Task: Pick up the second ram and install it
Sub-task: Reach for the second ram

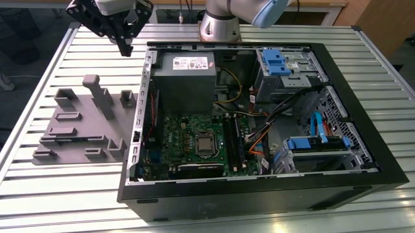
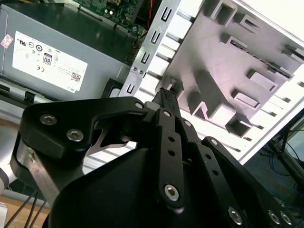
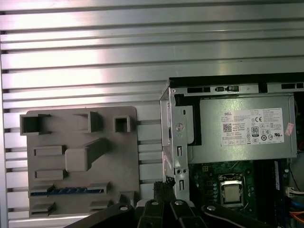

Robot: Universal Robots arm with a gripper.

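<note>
My tool [image 1: 125, 48], clenched on nothing, hangs at the exterior view's upper left, and I'd square it lengthwise to the ram [image 3: 66, 191] slotted in the grey holder [image 1: 71, 124] at mid-left.

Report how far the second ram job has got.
Done: nothing yet shows for this stick. The second ram lies in its groove on the grey fixture, not picked up. In hand: nothing; the gripper hangs above the table near the fixture, fingers together and empty. Left: the pick, and seating it in the motherboard's memory slots.
</note>
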